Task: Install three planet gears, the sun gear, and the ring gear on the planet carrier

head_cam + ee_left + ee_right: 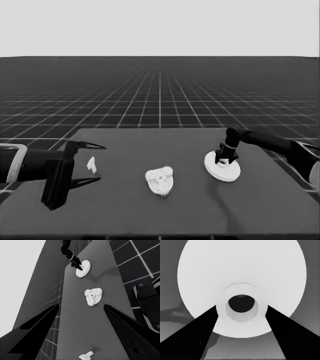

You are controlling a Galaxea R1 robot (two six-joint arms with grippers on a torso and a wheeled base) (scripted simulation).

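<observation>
Surface finish: matt throughout, no gloss noted.
The larger round part (242,272) is smooth, uniform white with soft shading. The gear cluster (160,180) looks rough-edged, toothed. The table (120,210) is dark, flat, even. The gripper fingers (35,332) are plain black, unreflective.

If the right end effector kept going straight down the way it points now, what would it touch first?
Most likely the larger round part: the right end effector points down at its raised centre collar, fingers straddling it. Whether they already touch is unclear.
</observation>
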